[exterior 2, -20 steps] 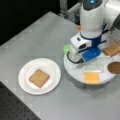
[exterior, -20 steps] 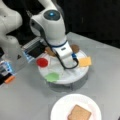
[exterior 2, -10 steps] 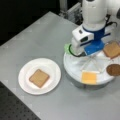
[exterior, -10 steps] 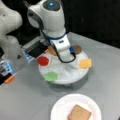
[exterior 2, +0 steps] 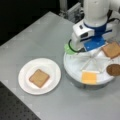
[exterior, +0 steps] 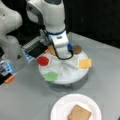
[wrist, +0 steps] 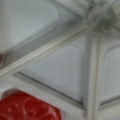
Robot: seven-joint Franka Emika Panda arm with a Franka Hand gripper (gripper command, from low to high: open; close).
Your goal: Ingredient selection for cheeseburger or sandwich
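Note:
My gripper [exterior: 63, 55] hangs low over the white segmented tray [exterior: 75, 75], near its hub; its fingers are hidden by the hand. The tray holds the ingredients: a red tomato disc [exterior: 43, 60], green lettuce [exterior: 51, 76], an orange cheese square [exterior: 85, 63], a dark patty [exterior: 77, 49] and a bread square [exterior 2: 111, 49]. In the wrist view I see the tray's dividers [wrist: 50, 47] and the tomato [wrist: 27, 107] at the bottom left, and no fingers. One bread square [exterior 2: 38, 78] lies alone on the white paper plate [exterior 2: 52, 67].
A second, pale robot base [exterior: 10, 37] stands at a front view's left, with a small orange thing [exterior: 9, 79] beside it. A dark perforated board [exterior 2: 15, 107] borders the grey table at a front view's bottom left.
The arm has shifted slightly over the tray. The food pieces have turned slightly with the tray; the plate has not moved.

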